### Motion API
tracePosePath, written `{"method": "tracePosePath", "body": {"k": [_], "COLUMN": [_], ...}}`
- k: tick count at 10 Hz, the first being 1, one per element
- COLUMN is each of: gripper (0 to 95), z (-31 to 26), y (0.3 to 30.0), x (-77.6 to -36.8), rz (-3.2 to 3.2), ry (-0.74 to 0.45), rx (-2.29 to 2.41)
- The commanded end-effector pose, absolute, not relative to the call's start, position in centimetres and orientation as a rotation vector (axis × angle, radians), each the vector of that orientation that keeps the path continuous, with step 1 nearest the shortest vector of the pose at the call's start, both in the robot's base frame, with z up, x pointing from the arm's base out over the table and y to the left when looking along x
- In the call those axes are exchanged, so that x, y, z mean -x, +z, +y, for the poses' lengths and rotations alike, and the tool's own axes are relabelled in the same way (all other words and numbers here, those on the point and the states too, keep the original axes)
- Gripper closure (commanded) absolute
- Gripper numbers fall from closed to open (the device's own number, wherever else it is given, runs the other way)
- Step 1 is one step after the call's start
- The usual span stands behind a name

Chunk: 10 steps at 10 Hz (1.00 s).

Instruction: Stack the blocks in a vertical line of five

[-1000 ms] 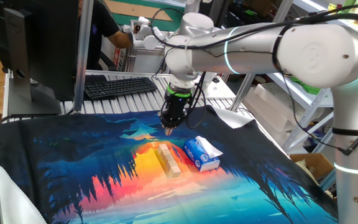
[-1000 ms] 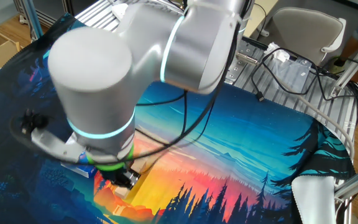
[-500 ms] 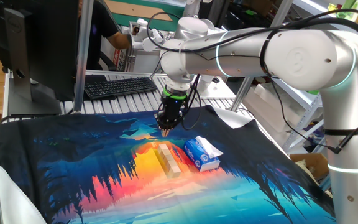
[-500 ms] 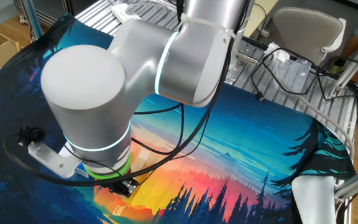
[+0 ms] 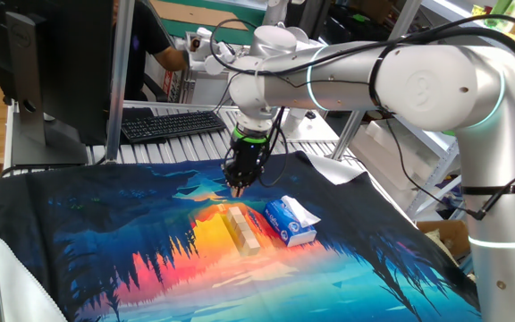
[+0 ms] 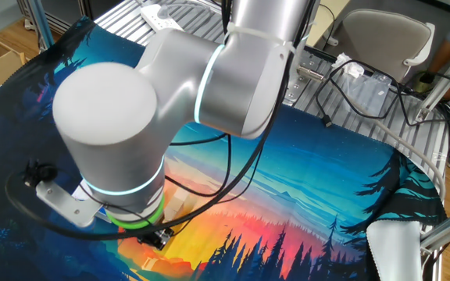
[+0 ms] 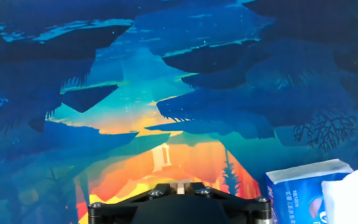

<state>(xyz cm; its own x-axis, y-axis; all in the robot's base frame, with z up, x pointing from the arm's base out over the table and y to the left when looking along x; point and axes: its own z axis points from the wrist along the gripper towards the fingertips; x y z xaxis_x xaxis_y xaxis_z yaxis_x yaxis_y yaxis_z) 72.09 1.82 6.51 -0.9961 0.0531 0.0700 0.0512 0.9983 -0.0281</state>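
Lowered pincer point(image 5: 238, 190); tan blocks point(image 5: 244, 228) lie rowed.

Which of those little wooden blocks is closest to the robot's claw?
The block at the row's far end, towards the keyboard: the gripper hangs by that end, while the other blocks lie nearer the camera.

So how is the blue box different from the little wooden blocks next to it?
The blue box is blue and white with white tissue poking out the top; the wooden blocks are plain tan. The box is one thing and much bigger than any block; the blocks are several small cubes lying in a flat row, not stacked. Both rest on the colourful mat, side by side.
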Motion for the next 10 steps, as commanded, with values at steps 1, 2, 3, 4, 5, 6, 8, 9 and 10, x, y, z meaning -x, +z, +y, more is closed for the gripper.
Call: {"method": "tracePosePath", "body": {"k": [1, 2, 3, 4, 5, 6, 8, 9, 10], "gripper": [57.0, 57.0, 57.0, 57.0, 57.0, 57.0, 57.0, 57.0, 57.0], "z": [1.8, 1.8, 1.8, 1.8, 1.8, 1.8, 1.8, 1.8, 1.8], "y": [6.2, 6.0, 5.8, 5.5, 5.2, 4.9, 4.5, 4.4, 4.3], "x": [-72.0, -72.0, -72.0, -72.0, -72.0, -72.0, -72.0, -72.0, -71.9], "rz": [-3.074, -3.074, -3.074, -3.075, -3.077, -3.077, -3.077, -3.077, -3.077], "ry": [0.040, 0.038, 0.037, 0.037, 0.036, 0.033, 0.030, 0.029, 0.029], "rx": [0.079, 0.078, 0.076, 0.072, 0.062, 0.059, 0.057, 0.057, 0.055]}}
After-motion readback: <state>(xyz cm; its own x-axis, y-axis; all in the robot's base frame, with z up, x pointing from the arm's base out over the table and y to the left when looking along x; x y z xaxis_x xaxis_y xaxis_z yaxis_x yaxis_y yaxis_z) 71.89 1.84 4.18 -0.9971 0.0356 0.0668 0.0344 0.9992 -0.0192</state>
